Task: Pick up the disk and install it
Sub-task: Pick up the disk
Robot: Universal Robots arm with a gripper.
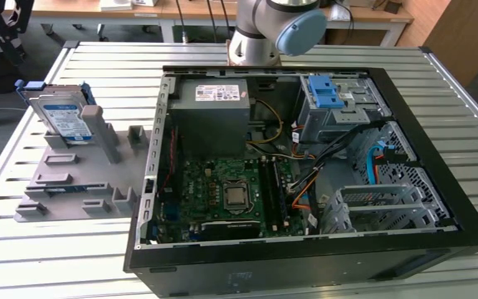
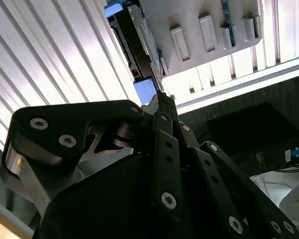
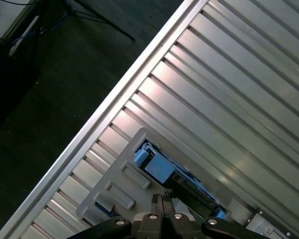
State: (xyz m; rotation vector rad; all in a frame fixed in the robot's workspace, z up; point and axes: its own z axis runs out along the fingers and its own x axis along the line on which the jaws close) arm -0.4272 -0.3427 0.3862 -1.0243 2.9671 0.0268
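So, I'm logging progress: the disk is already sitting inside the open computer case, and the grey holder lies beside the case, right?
No. The disk stands in the grey holder on the slatted table, outside the open computer case. The holder does lie beside the case. The exterior view shows this.

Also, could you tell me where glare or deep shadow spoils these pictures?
In the second wrist view glare washes out the table slats and the gripper is a dark mass; in the first wrist view bright streaks run along the slats beside a dark floor; the exterior view has glare on the slats at left and deep shadow at upper left.
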